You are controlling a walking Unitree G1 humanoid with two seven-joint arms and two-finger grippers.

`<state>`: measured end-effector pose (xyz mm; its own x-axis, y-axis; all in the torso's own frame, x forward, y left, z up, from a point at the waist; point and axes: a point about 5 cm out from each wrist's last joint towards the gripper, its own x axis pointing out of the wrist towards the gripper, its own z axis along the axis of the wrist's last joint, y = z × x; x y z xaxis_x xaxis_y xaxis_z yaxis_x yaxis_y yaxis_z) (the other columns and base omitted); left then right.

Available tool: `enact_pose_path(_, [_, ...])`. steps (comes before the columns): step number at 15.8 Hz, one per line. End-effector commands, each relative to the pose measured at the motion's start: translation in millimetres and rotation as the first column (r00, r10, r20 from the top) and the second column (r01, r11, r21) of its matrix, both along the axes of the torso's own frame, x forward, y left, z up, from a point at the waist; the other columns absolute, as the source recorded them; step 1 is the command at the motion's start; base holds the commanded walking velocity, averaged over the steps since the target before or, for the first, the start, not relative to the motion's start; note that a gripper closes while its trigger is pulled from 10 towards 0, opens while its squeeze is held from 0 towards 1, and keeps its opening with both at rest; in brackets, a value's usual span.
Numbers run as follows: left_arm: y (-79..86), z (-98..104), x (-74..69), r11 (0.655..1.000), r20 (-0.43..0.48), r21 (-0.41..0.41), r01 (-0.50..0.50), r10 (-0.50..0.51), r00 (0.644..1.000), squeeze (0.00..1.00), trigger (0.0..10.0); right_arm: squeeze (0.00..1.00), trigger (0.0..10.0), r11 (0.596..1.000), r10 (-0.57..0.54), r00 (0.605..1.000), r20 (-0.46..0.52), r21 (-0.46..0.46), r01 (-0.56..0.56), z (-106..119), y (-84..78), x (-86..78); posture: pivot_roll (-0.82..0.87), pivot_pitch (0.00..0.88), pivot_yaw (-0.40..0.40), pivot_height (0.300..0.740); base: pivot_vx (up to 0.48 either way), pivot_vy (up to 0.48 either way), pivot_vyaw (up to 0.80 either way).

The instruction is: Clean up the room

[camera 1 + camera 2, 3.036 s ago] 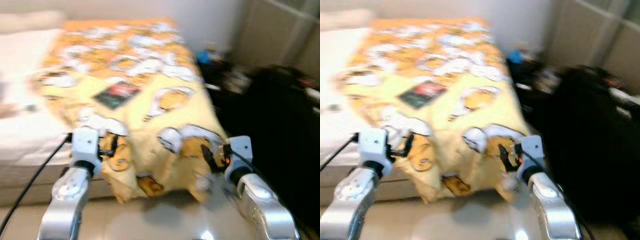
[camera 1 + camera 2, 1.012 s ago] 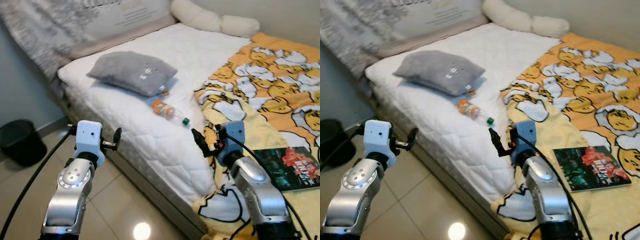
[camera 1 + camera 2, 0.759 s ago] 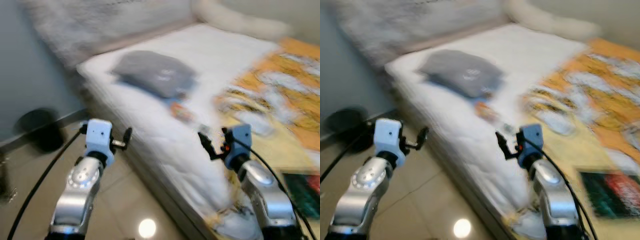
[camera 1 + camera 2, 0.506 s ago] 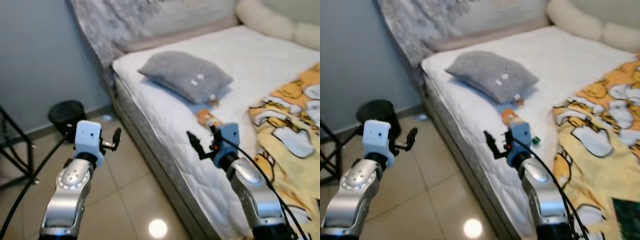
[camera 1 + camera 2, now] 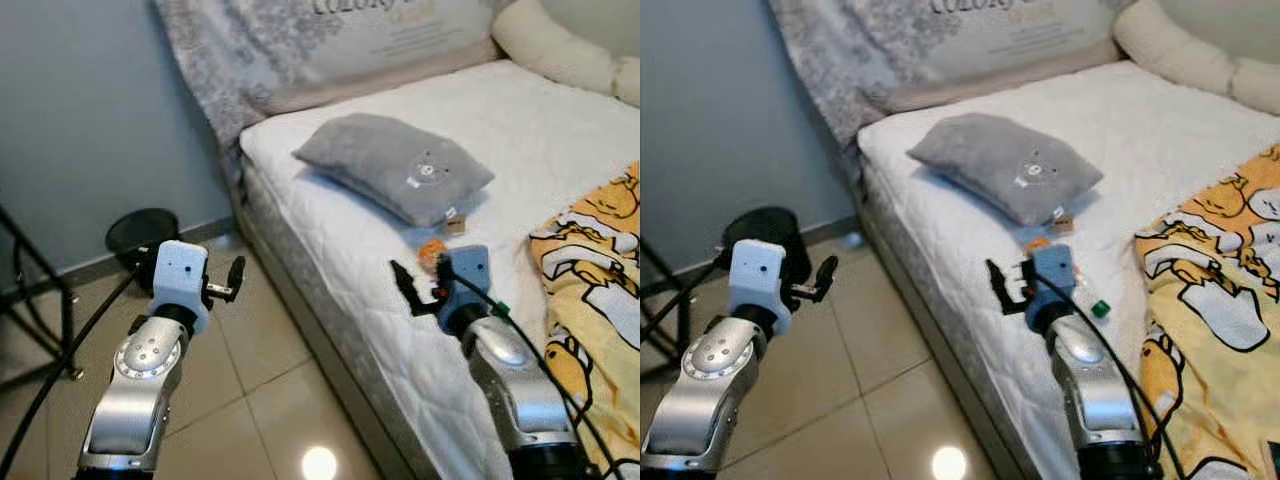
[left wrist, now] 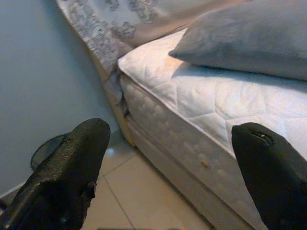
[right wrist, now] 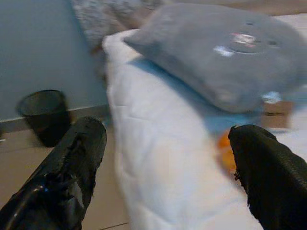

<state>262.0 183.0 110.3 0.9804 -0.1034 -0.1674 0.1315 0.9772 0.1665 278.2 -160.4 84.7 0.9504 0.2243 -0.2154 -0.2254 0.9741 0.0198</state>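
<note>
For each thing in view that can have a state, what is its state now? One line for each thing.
Left gripper: open, holds nothing, above the tiled floor.
Right gripper: open, holds nothing, above the mattress edge.
Clear plastic bottle with orange label and green cap: lying on its side, cap on.
Grey rectangular pillow: lying flat on the white mattress.
Black waste bin: upright on the floor.
</note>
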Motion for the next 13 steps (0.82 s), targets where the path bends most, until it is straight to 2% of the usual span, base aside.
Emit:
enact_pose_path(1, [-5.0, 0.1, 0.1, 1.000, -0.006, 0.002, 0.025, -0.025, 1.000, 0.00, 10.0, 0.00, 10.0, 1.000, -0.024, 1.000, 0.000, -0.015, 0.024, 0.5, -6.3, 2.5, -0.02, 0.000, 0.055, 0.740, 0.337, 0.000, 0.00])
enact_pose_path(5, [-7.1, 1.3, -2.6, 0.998, -0.023, 0.002, 0.061, -0.061, 0.998, 0.00, 10.0, 0.00, 10.0, 0.998, -0.042, 0.999, -0.013, -0.056, 0.041, -1.4, -14.4, 1.4, -0.01, 0.000, 0.056, 0.740, 0.235, 0.000, 0.00])
enact_pose_path(6, [-7.9, 2.2, -4.8, 0.997, -0.029, -0.009, 0.075, -0.076, 0.997, 0.00, 10.0, 1.00, 10.0, 0.998, -0.039, 0.999, -0.014, -0.047, 0.038, -1.1, -16.7, -0.9, 0.00, 0.000, 0.052, 0.740, 0.000, 0.000, 0.00])
enact_pose_path(7, [-7.5, 2.4, -6.0, 0.997, -0.035, -0.008, 0.080, -0.080, 0.996, 0.00, 10.0, 1.00, 10.0, 0.997, -0.051, 0.998, -0.025, -0.051, 0.050, -2.5, -20.3, -1.9, 0.00, 0.000, 0.051, 0.740, 0.000, 0.000, 0.00])
enact_pose_path(8, [-5.4, 4.5, -9.3, 0.994, -0.044, 0.003, 0.111, -0.111, 0.993, 0.00, 10.0, 1.00, 10.0, 0.993, -0.073, 0.996, -0.042, -0.101, 0.068, -7.1, -32.5, -1.9, 0.00, 0.000, 0.064, 0.740, 0.000, 0.000, 0.00])
enact_pose_path(9, [-5.0, 5.4, -9.9, 0.992, -0.048, 0.003, 0.128, -0.128, 0.991, 0.00, 10.0, 1.00, 10.0, 0.988, -0.091, 0.995, -0.043, -0.131, 0.084, -8.5, -37.4, 0.3, 0.00, 0.000, 0.082, 0.740, 0.000, 0.000, 0.00])
enact_pose_path(11, [-2.8, 7.9, -7.1, 0.977, -0.082, 0.025, 0.213, -0.210, 0.974, 0.00, 10.0, 1.00, 10.0, 0.962, -0.095, 0.993, -0.070, -0.263, 0.074, -14.0, -51.8, 15.0, -0.01, 0.000, 0.111, 0.740, 0.000, 0.000, 0.00])
enact_pose_path(13, [0.0, 12.5, -4.2, 0.955, -0.118, 0.050, 0.293, -0.286, 0.951, 0.00, 10.0, 1.00, 10.0, 0.946, -0.088, 0.987, -0.134, -0.322, 0.041, -18.0, -62.0, 30.0, 0.00, 0.000, 0.140, 0.740, 0.000, 0.000, 0.00])
